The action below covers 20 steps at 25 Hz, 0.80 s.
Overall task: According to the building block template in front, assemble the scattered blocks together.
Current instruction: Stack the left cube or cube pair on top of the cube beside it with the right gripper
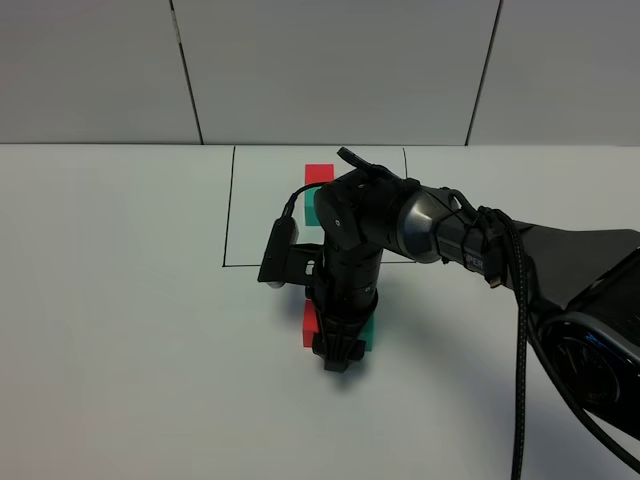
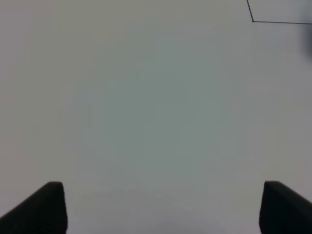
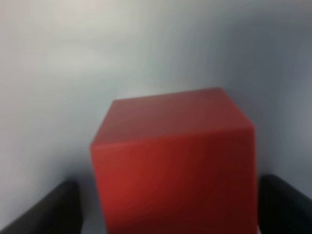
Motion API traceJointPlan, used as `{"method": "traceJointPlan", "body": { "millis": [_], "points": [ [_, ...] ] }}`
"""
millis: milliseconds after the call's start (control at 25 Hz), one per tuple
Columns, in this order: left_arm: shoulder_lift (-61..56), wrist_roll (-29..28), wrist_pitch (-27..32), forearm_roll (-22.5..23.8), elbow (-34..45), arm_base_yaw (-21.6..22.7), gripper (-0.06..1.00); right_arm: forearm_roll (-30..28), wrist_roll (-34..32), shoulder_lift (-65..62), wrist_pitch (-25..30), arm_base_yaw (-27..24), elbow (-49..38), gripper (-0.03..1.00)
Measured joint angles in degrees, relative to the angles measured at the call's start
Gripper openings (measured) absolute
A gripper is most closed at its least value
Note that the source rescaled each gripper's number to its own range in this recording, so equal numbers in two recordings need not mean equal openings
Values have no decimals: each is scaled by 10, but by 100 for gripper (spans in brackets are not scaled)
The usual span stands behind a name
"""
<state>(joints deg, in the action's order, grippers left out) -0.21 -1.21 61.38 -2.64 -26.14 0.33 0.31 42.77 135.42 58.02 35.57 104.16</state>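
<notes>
- Building block template (image 1: 318, 178): framed by a thin black rectangle (image 1: 228, 210) drawn on the white table (image 1: 120, 300); row running away from the exterior camera, red half farther, teal half nearer and partly hidden behind the arm.
- Scattered blocks: red cube (image 1: 310, 325) and teal cube (image 1: 367, 335), outside the frame on its near side, lined up left to right; contact between them hidden by the right gripper (image 1: 338, 358).
- Right gripper pointing down, fingers apart either side of the red cube (image 3: 173, 165), narrow gap showing beside one finger.
- Left gripper (image 2: 158, 187): fingers spread wide over table, near a corner of the black rectangle (image 2: 253, 21).
</notes>
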Motion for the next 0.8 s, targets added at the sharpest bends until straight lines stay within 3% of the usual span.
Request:
{"method": "traceJointPlan", "body": {
  "millis": [160, 320, 440, 600, 800],
  "points": [
    [0, -1, 0, 0, 0, 0, 87, 5, 2, 1, -2, 0, 2, 87],
    [0, 0, 0, 0, 0, 0, 87, 20, 2, 1, -14, 0, 2, 67],
    [0, -1, 0, 0, 0, 0, 87, 23, 2, 1, -17, 0, 2, 44],
    [0, -1, 0, 0, 0, 0, 87, 24, -1, 1, -17, 0, 2, 1],
    [0, -1, 0, 0, 0, 0, 87, 24, -27, 1, -7, 0, 2, 0]
  ]
}}
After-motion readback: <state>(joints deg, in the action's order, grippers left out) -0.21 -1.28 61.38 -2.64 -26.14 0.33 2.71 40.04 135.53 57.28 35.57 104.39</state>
